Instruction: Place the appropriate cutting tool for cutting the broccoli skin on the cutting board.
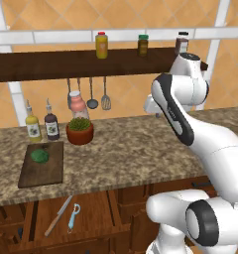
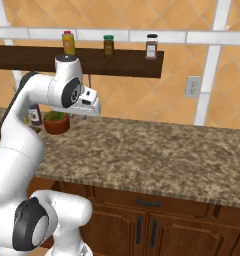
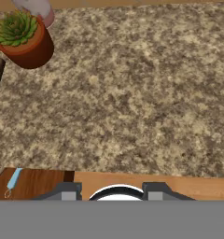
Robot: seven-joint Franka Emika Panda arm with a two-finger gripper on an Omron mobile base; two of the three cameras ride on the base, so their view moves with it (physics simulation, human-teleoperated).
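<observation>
The long slim knife with brown wooden handle and grey metal blade (image 1: 58, 216) lies in the open drawer beside the light blue peeler (image 1: 73, 217). It looks light, rigid and thin; the handle seems the safest hold. The two-finger gripper (image 3: 112, 190) hangs over the speckled granite counter (image 3: 132, 93), jaws apart, holding nothing.

We see speckled granite counter (image 3: 132, 93) ahead of the finger tips (image 3: 69, 192), which stand apart. Potted plant (image 3: 24, 39) sits far ahead, left of the jaws. Light blue peeler (image 3: 12, 182) lies just left of the left tip, below the counter edge.
</observation>
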